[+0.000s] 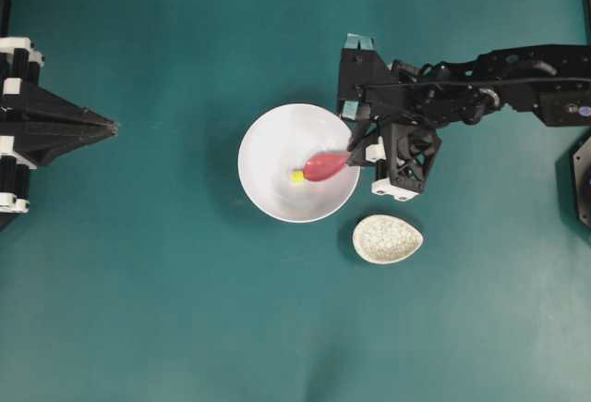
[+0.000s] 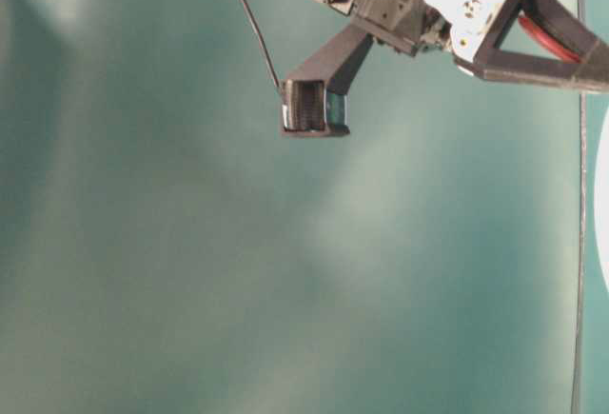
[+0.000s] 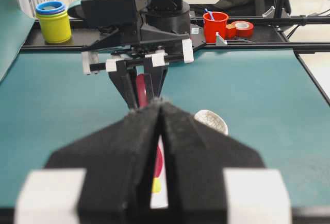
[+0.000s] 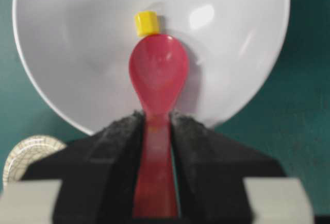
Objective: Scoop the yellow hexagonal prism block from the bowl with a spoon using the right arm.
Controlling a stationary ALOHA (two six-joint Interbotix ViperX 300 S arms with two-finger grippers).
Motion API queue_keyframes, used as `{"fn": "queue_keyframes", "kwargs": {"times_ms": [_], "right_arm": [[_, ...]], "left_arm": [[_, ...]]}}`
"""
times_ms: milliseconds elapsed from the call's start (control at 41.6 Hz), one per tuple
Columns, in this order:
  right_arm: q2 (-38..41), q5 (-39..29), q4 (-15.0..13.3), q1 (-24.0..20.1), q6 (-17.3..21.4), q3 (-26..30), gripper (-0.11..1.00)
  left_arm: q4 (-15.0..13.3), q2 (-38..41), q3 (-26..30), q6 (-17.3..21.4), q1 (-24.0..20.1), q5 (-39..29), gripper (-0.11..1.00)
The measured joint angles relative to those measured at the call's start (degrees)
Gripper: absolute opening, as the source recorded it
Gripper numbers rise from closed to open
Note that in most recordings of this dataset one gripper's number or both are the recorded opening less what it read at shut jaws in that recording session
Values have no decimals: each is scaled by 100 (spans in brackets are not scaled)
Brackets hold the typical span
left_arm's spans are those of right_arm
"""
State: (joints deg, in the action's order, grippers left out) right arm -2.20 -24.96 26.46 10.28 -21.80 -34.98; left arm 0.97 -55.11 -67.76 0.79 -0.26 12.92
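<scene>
1. My left hand (image 1: 109, 127) rests at the far left of the green counter (image 1: 166, 310), well apart from everything else; its fingers (image 3: 129, 147) are pressed together with only a thin slit between them
2. The bowl (image 1: 268, 143) sits near the middle of the counter, upright, white and round
3. The yellow hexagonal prism block (image 1: 297, 176) lies on the bowl's floor, just off the tip of the spoon's scoop; from my right wrist view the block (image 4: 146, 23) seems to touch the scoop's front edge, not inside it
4. The spoon (image 1: 323, 165) reaches into the bowl from the right, scoop low over the bowl's floor, hollow side up
5. My right hand (image 4: 154, 131) hangs over the bowl's right rim, pinching the spoon's flat handle between both fingers (image 4: 116, 141)
6. A small speckled dish (image 1: 388, 239) lies on the counter just to the right of the bowl and nearer, apart from it
</scene>
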Motion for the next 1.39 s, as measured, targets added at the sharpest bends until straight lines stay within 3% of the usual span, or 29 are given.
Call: {"fn": "queue_keyframes", "kwargs": {"times_ms": [552, 1393], "right_arm": [[413, 369, 0, -9, -26, 308, 24], [334, 923, 0, -123, -18, 334, 24]], "left_arm": [[0, -9, 0, 0, 0, -9, 0], [0, -18, 0, 0, 9, -53, 0]]}}
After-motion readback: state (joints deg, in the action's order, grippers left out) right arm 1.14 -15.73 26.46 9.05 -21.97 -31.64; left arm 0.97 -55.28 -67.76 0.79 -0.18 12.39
